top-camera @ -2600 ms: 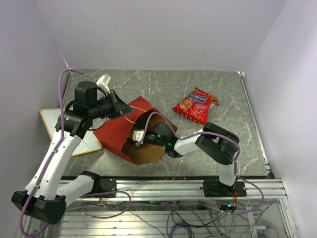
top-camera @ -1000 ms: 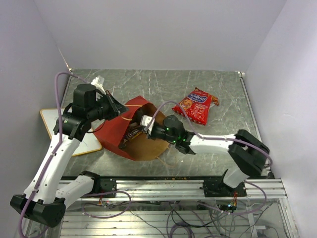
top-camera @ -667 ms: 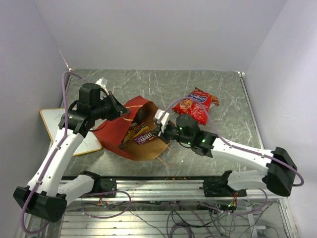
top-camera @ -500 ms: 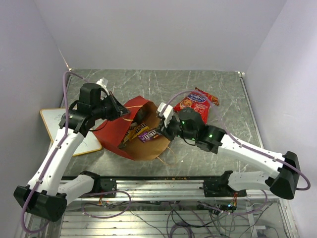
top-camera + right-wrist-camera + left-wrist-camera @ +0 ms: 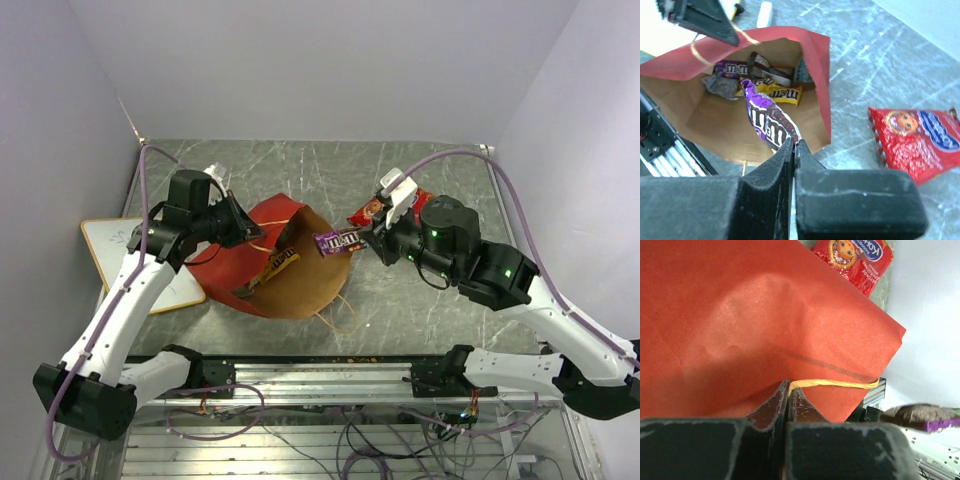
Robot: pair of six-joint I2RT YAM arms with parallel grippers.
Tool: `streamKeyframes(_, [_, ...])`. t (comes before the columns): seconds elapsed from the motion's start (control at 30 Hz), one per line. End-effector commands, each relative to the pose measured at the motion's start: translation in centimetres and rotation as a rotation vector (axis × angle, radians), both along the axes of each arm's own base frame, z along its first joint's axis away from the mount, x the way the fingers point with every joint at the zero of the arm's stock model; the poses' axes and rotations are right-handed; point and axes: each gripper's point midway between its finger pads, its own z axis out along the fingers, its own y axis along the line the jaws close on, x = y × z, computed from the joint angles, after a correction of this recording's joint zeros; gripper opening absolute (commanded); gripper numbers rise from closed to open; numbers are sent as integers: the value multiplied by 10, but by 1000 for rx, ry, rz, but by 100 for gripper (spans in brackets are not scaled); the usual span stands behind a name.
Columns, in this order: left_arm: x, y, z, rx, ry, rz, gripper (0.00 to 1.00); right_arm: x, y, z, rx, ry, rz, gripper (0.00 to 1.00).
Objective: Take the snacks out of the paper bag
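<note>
Your right gripper (image 5: 793,146) pinches a crinkled purple candy packet (image 5: 765,117) mid-frame; your left gripper (image 5: 788,396) is clamped on the yellow handle (image 5: 835,384) of the red-and-brown paper bag (image 5: 740,315).

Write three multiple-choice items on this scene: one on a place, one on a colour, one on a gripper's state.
1. Where is the red chip bag?
A. Inside the paper bag
B. Held in the air by the left gripper
C. On the table, outside the paper bag

2. What colour is the packet in the right gripper?
A. Yellow
B. Purple
C. Pale blue

3. How is the left gripper?
A. Shut on the paper bag's handle
B. Open above the table
C. Shut on the red chip bag

Answers:
1 C: the right wrist view shows it lying flat on the table, apart from the paper bag.
2 B: a purple wrapper is pinched between the shut fingers.
3 A: the left wrist view shows closed fingers with the cord handle coming out from between them.
</note>
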Motion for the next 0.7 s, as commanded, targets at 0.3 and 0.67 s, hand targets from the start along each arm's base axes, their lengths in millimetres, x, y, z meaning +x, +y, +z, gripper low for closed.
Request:
streamKeyframes(0.3, [-6,-2,0,-22,55,11,7,42,-82,10,265,107,-757,0])
streamKeyframes(0.67, [-9,-6,20,-37,26,-29,7,53,-95,-115,78,439,-872,0])
